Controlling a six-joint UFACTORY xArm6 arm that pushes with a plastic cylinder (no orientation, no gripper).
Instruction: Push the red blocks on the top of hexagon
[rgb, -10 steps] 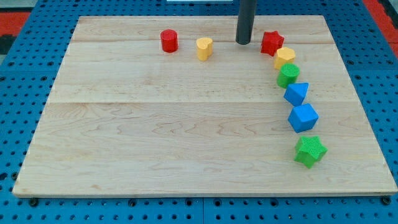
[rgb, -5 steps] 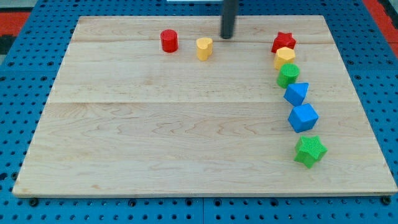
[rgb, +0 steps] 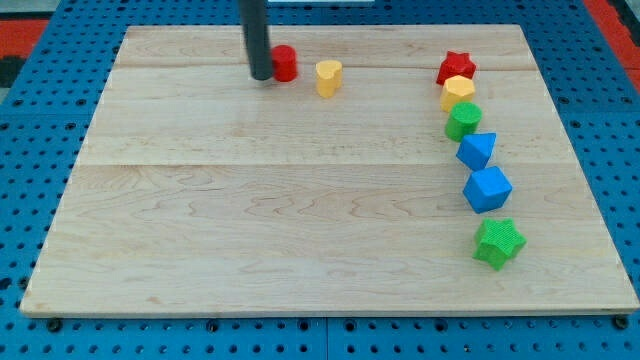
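My tip (rgb: 261, 75) stands at the view's top left of centre, touching the left side of the red cylinder (rgb: 285, 63). The rod hides the cylinder's left edge. A yellow heart block (rgb: 328, 77) lies just right of the cylinder. At the view's top right a red star (rgb: 456, 67) sits directly above the yellow hexagon (rgb: 459, 91), touching it.
Below the hexagon a curved column runs down the right side: a green cylinder (rgb: 463, 121), a blue block (rgb: 477, 151), a second blue block (rgb: 487, 189) and a green star (rgb: 498, 243). The wooden board (rgb: 250, 220) lies on a blue pegboard.
My tip has swept left from beside the red star, past the yellow heart, to the red cylinder's left side. The cylinder has shifted slightly right. The red star moved a little right against the hexagon earlier.
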